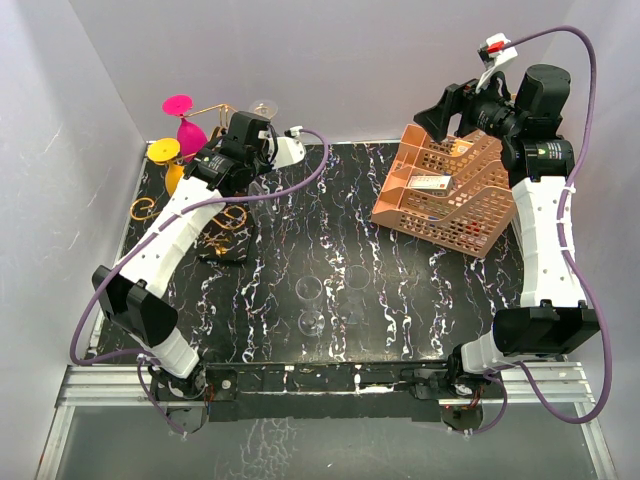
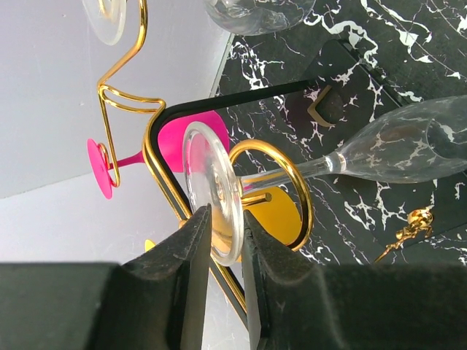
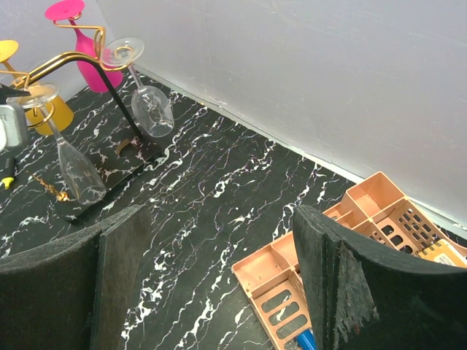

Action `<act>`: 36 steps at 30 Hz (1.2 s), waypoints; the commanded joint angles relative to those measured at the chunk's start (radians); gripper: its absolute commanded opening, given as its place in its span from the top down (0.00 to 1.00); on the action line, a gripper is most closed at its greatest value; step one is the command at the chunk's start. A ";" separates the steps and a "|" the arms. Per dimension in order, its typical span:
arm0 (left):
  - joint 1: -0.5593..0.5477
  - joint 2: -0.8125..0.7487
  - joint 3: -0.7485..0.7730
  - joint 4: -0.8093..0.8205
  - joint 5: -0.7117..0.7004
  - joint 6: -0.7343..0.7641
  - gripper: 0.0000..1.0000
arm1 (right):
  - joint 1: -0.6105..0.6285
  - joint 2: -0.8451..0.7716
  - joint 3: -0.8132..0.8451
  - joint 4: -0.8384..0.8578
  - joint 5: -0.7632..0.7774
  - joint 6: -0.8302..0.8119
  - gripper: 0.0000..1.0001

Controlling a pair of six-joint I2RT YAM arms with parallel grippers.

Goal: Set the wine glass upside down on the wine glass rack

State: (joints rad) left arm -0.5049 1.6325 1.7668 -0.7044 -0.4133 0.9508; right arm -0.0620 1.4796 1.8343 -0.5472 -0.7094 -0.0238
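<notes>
The wine glass rack (image 2: 303, 182) is a gold wire stand with a dark post, at the table's back left (image 1: 143, 208). A clear wine glass (image 2: 398, 149) hangs upside down, its stem through a gold scroll ring. My left gripper (image 2: 226, 215) is shut on its round foot (image 2: 211, 186). The same glass shows in the right wrist view (image 3: 76, 171). A second clear glass (image 3: 151, 109), a pink glass (image 1: 181, 118) and a yellow glass (image 1: 165, 152) hang on the rack too. My right gripper (image 3: 219, 211) is open and empty, high over the back right (image 1: 440, 115).
An orange perforated plastic tray rack (image 1: 450, 195) lies at the back right, under my right gripper. Four clear glass circles (image 1: 310, 290) (image 1: 312, 322) show on the black marbled table near its middle front. White walls close in the back and both sides.
</notes>
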 commanded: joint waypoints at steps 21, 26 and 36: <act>0.015 -0.107 -0.001 -0.035 -0.056 0.007 0.74 | -0.036 -0.034 -0.026 0.081 0.001 0.008 0.14; 0.024 -0.121 0.000 -0.052 -0.052 0.008 0.73 | -0.044 -0.035 -0.027 0.078 0.021 -0.011 0.14; 0.051 -0.163 0.007 -0.101 -0.002 -0.030 0.67 | -0.051 -0.048 -0.026 0.057 0.099 -0.074 0.14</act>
State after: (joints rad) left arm -0.4717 1.5314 1.7653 -0.7723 -0.4355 0.9497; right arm -0.1070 1.4780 1.8023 -0.5262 -0.6506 -0.0601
